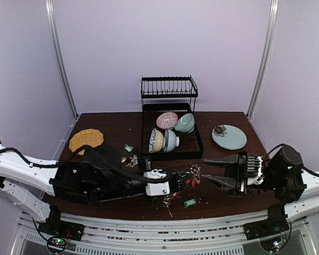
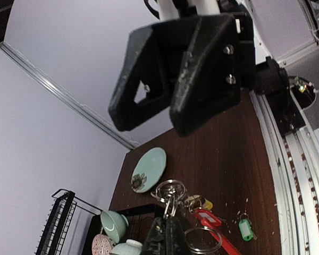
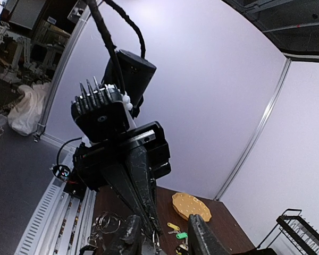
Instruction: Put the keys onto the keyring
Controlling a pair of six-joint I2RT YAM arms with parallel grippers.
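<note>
The dark wooden desk (image 1: 111,125) carries everything. At its back stands a black rack (image 1: 169,94) with bowls (image 1: 170,139) in its tray. To the right of the tray lies a pale green plate (image 1: 229,137), and to the left a round yellow mat (image 1: 86,139). The left gripper (image 1: 176,183) and the right gripper (image 1: 204,169) face each other tip to tip near the front edge. The left gripper is pressed together on the small rings (image 2: 170,190), which stand out past its fingertips. The right gripper has its fingers apart and holds nothing. The keyring (image 1: 192,177), silver with a red part, is between the two grippers. A green-tag key (image 1: 190,202) lies alone by the front edge. A teal-tag key (image 1: 128,148) lies just left of the tray. Any writing on the tags is too small to read.
</note>
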